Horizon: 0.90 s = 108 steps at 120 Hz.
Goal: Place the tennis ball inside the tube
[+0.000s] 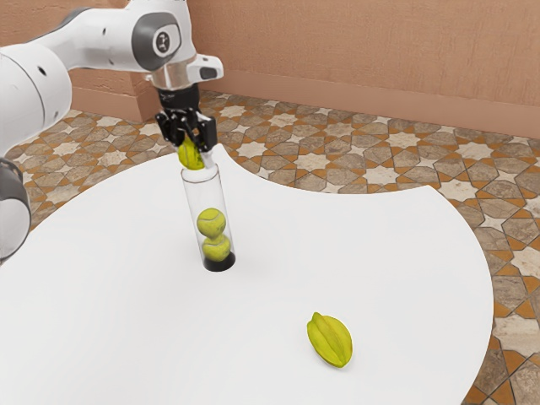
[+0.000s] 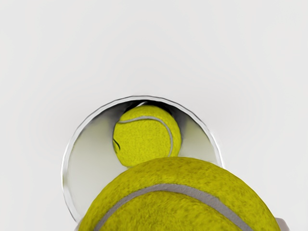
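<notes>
Evidently, tube (image 1: 205, 192), long axis vertical, mouth up, tool (image 1: 194, 150) clasping tennis ball (image 1: 190, 156) above it

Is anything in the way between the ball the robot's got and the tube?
No, nothing I can see. My gripper holds the ball just over the open top of the tube. Two balls are already inside, but low down, with empty space above them.

The arm (image 1: 108, 40) is bent, jaws (image 1: 195, 153) clamped and pointing down.
</notes>
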Motion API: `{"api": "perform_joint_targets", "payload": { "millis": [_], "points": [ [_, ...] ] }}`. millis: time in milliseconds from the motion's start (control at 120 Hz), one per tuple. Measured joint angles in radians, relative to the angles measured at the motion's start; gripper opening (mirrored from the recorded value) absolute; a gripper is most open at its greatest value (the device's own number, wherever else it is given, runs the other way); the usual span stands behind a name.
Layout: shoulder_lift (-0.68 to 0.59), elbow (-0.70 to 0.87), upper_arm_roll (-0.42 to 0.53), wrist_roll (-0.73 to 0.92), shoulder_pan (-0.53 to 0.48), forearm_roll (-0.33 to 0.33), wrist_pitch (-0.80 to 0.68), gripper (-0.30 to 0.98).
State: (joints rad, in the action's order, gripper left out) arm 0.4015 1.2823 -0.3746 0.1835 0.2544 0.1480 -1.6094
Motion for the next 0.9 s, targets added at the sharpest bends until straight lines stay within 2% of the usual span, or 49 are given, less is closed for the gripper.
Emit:
{"api": "perform_joint_targets", "payload": {
  "millis": [242,408,675,708,792,900],
  "points": [
    [0.002,-0.006,-0.004,-0.003,0.0,0.001,0.002,0.07],
    [0.005,-0.007,-0.006,-0.002,0.0,0.015,0.007,0.43],
    [0.001,-0.006,-0.004,0.0,0.001,0.028,0.015,0.6],
    [-0.026,0.025,-0.005,0.0,0.003,0.03,0.016,0.61],
    [-0.197,0.18,-0.001,0.0,0.017,0.019,0.026,0.63],
    [-0.313,0.199,0.013,-0.005,0.034,-0.033,0.052,0.65]
  ]
}}
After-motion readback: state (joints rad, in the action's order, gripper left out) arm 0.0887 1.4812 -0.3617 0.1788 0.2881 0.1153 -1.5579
